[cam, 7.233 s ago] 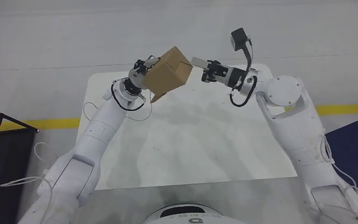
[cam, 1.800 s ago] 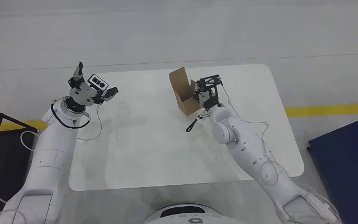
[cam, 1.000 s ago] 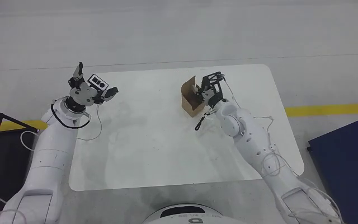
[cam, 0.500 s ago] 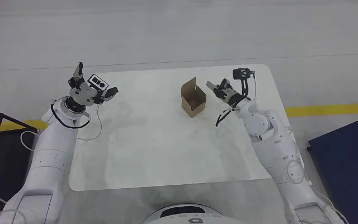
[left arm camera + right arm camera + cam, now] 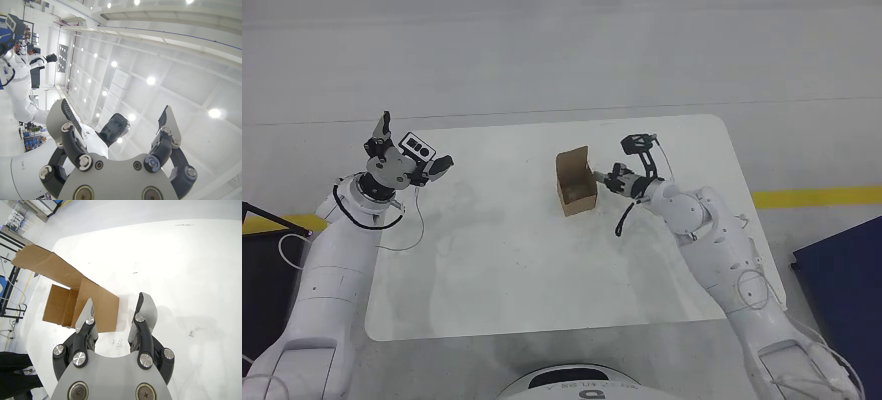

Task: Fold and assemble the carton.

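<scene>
Carton: The brown cardboard carton (image 5: 574,183) stands mouth-up on the white table (image 5: 522,270), toward the far middle. Its top flaps are not folded in. One tall flap stands upright, and a broad side wall faces my right arm.

Right gripper: My right gripper (image 5: 602,180) sits just beside the carton's right side, fingers spread and holding nothing. In the wrist view (image 5: 115,299) one finger overlaps the carton's side wall; I cannot tell whether it touches.

Left gripper: My left gripper (image 5: 412,145) is raised over the table's far left corner, well apart from the carton. It is wide open and empty, aimed at the ceiling (image 5: 115,106).

Stage: By my reading the body is squared up and closing the top is what remains.

Risk, sliding: Nothing braces the carton. It looks light, so a sideways push on a flap could skid or tip it rather than crease it.

Risk, crushing: A fingertip catching the flap's edge could buckle the cardboard.

Risk, spring-back: A flap pressed down and then released may lift again.
</scene>
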Tool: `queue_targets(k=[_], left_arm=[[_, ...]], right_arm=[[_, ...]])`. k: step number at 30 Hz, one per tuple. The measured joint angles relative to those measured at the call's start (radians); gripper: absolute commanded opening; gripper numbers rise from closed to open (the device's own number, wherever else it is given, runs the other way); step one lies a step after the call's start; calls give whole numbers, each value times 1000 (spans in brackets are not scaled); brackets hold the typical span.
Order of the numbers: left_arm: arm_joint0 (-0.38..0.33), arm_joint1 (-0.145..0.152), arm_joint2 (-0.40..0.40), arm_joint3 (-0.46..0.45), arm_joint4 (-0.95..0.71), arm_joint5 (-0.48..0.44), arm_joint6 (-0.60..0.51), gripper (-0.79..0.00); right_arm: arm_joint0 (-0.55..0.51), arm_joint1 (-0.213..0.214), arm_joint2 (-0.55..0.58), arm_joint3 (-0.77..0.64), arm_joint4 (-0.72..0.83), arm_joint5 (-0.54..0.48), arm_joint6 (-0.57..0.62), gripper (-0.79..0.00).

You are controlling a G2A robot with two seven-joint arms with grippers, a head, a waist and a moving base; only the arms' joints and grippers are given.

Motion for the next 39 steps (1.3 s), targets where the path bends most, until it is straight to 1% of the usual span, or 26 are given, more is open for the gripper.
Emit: queue_targets(k=[2, 3, 4, 5, 8, 12, 15, 18, 20, 21, 22, 23, 24, 25, 28, 36, 38, 39], left_arm=[[0, 0, 0, 0, 0, 0, 0, 0], [0, 0, 0, 0, 0, 0, 0, 0], [0, 0, 0, 0, 0, 0, 0, 0], [0, 0, 0, 0, 0, 0, 0, 0], [0, 0, 0, 0, 0, 0, 0, 0], [0, 0, 0, 0, 0, 0, 0, 0], [3, 0, 4, -4, 5, -3, 5, 0], [17, 3, 47, -31, 119, -52, 60, 0], [7, 0, 83, -31, 221, -73, 65, 0], [-1, -3, 99, -28, 251, -80, 62, 0], [-13, -9, 122, -21, 274, -87, 56, 0], [-24, -14, 138, -14, 285, -98, 52, 0], [-35, -19, 151, -2, 291, -108, 50, 0], [-43, -23, 161, 13, 285, -113, 49, 0], [-44, -24, 161, 15, 273, -111, 49, 0], [-41, -23, 165, 10, 278, -113, 54, 0], [-33, -13, 187, -21, 344, -143, 113, 0], [-30, -7, 197, -44, 404, -161, 148, 0]], right_arm=[[7, -2, -17, 6, -24, 4, 4, -342], [10, -2, -23, 8, -33, 7, 6, -323], [14, -3, -28, 7, -40, 11, 6, -271], [16, -4, -30, 4, -41, 14, 6, -246], [18, -4, -16, -16, -20, 31, -8, -274], [6, -1, 9, -60, 32, 42, 13, -249], [-7, 0, 5, -85, 37, 45, 41, -231], [-15, -1, -12, -90, 33, 53, 54, -234], [-17, -3, -17, -87, 41, 63, 52, -228], [-17, -3, -17, -87, 46, 67, 50, -191], [-18, -3, -16, -87, 51, 69, 46, -129], [-19, -3, -14, -89, 55, 70, 42, -43], [-22, -3, -10, -93, 61, 71, 38, 0], [-26, -2, 2, -101, 76, 72, 31, 0], [-42, 3, 42, -129, 131, 61, 27, 0], [-43, 3, 42, -129, 131, 59, 28, 0], [-44, 3, 43, -129, 132, 59, 28, 0], [-48, 2, 47, -125, 141, 51, 28, 0]])
